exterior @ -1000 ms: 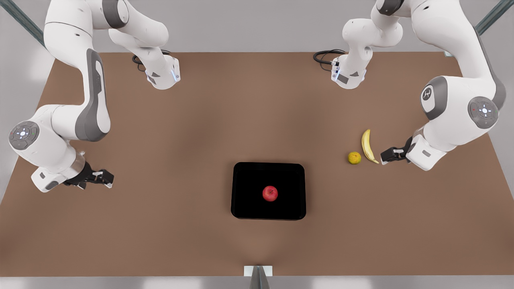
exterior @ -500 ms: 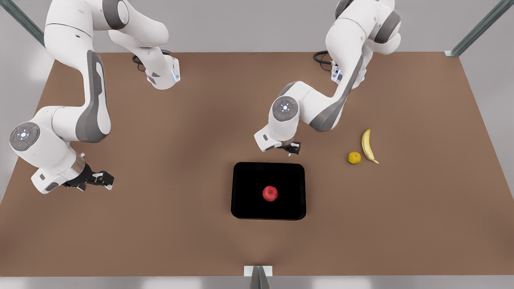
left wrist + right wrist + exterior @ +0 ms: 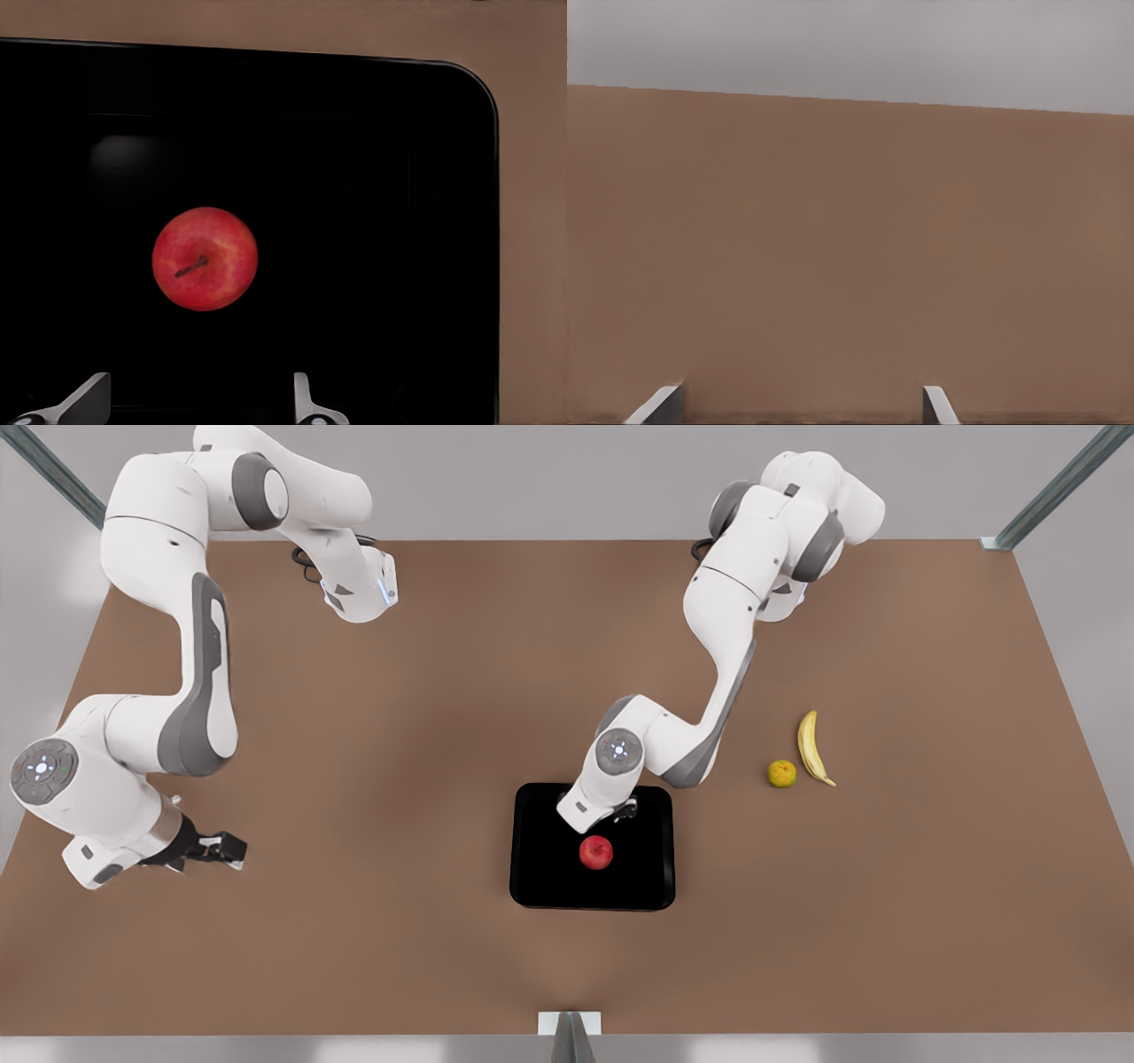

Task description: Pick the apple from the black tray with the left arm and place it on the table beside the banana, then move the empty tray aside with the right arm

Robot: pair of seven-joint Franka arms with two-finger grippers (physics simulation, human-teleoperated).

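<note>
While the left gripper (image 3: 625, 812) hangs over the far part of the black tray (image 3: 540, 881), fingers (image 3: 89, 398) spread apart and bare, I see the apple (image 3: 596, 852) just nearer the camera than it, alone in the tray's middle and clear of every rim. From the left wrist the apple (image 3: 205, 258) shows stem up, with the tray's rounded corner (image 3: 469, 84) and bare table beyond. Open brown table (image 3: 399, 717) rings the tray on all sides. The right gripper (image 3: 217, 849) waits well off on the front view's left, fingers (image 3: 660, 405) parted, holding nothing. I count one apple, one banana (image 3: 811, 747), and one small yellow-orange fruit (image 3: 781, 773) just beside the banana
</note>
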